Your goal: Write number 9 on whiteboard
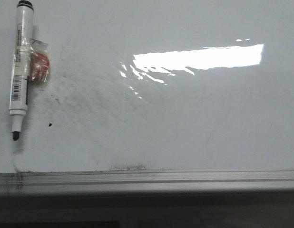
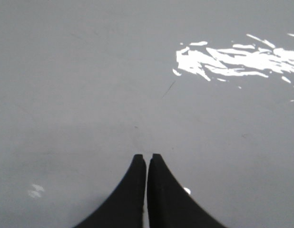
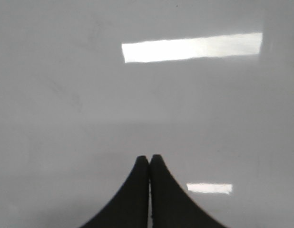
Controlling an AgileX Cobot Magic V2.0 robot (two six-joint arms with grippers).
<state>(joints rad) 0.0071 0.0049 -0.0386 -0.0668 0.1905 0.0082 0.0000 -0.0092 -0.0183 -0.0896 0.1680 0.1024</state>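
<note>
The whiteboard (image 1: 194, 123) fills the front view, glossy white with faint grey smudges and a silver rail along its near edge. No number 9 shows on it; only a tiny black dot (image 1: 50, 125) sits near the left. A white marker (image 1: 19, 66) with a black tip pointing toward the rail lies uncapped at the far left, with a taped red piece (image 1: 40, 64) beside its barrel. My left gripper (image 2: 147, 156) is shut and empty over bare board. My right gripper (image 3: 149, 156) is shut and empty over bare board. Neither gripper shows in the front view.
The silver rail (image 1: 147, 178) runs along the board's near edge, with dark space below it. A bright glare patch (image 1: 199, 58) lies across the board's middle right. A dark smudge (image 1: 130, 167) sits just above the rail.
</note>
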